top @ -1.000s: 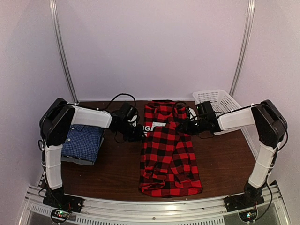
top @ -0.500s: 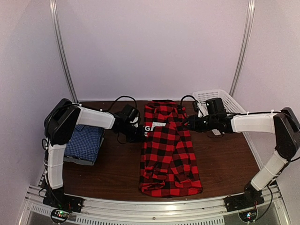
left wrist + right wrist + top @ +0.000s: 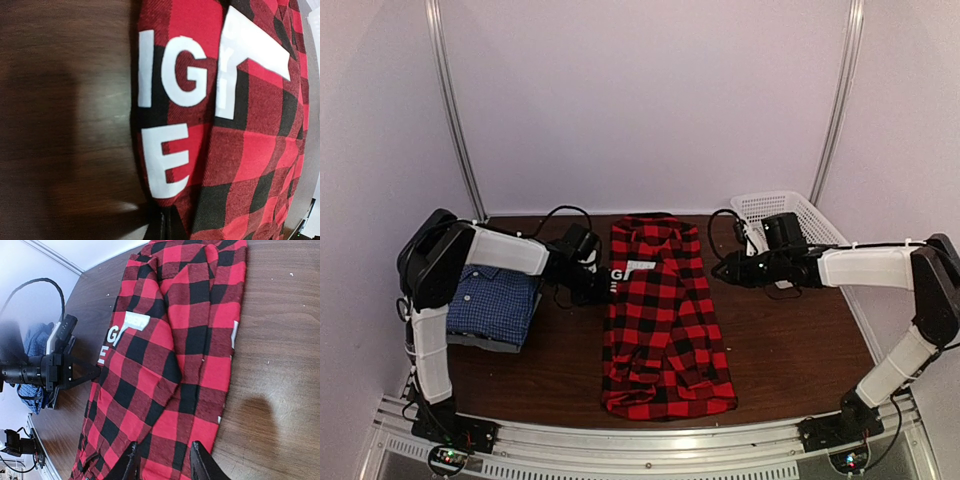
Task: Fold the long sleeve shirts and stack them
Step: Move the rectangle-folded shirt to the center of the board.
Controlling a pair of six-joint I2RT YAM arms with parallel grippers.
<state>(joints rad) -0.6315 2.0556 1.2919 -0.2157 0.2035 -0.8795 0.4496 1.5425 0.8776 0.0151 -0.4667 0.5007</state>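
**Plaid shirt lengthwise mid-table, left gripper on its edge**

Top view. The red plaid shirt [image 3: 665, 325] lies in a long narrow fold down the middle of the table [image 3: 800, 330], collar end far, hem near the front edge. The left gripper [image 3: 605, 283] meets its left edge beside white lettering [image 3: 618, 277]; only a "G" reads here. The right gripper [image 3: 723, 272] sits just beside the right edge, and contact cannot be judged from above. The blue checked shirt [image 3: 500, 305] is folded at far left, its far corner under the left arm. A grey shirt [image 3: 485, 342] shows only as a sliver beneath it. The basket [image 3: 790, 210] is in the far right corner, partly behind the right arm. Bare wood shows on both sides of the plaid, wider on the right.

Left wrist. Cloth fills the right half, cut off at top and bottom. The lettering reads "IG" over "E"; a fold hides the rest. The fingers [image 3: 159, 229] are dark at the bottom edge, pressed together on the shirt's edge and mostly out of frame.

Right wrist. The fingers [image 3: 200, 462] are spread with nothing between them, above the shirt's right side. A white label [image 3: 137, 320] sits near the collar, with no print legible. Across the cloth, the left gripper's tips pinch the left edge.
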